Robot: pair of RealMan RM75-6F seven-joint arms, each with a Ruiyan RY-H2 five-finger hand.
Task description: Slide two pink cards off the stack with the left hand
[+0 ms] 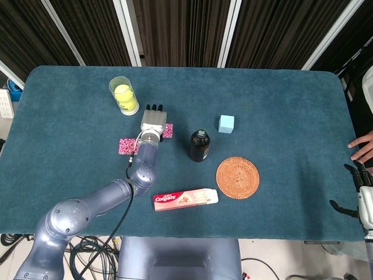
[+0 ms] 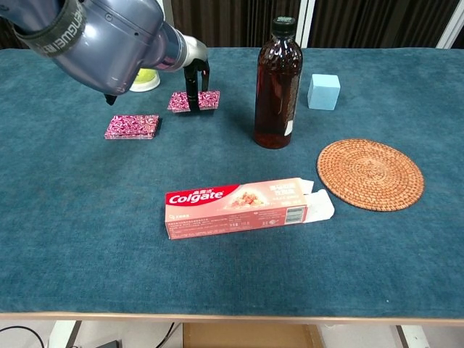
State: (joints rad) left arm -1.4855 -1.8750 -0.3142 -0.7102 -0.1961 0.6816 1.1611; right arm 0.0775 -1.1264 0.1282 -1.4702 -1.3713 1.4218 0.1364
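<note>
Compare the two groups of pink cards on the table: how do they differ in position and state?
The cards near the bottle are held between the left hand's fingers; the stack lies free, untouched. The cards sit farther back and to the right; the stack sits nearer the table's front. Both show the same pink pattern, and the stack lies flat on the blue cloth.

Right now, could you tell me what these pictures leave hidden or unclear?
- Head view: the left hand covers most of the pink cards; their count is unreadable.
- Chest view: the arm hides most of the yellow cup.
- Head view: the frame's corner crops the right hand.
</note>
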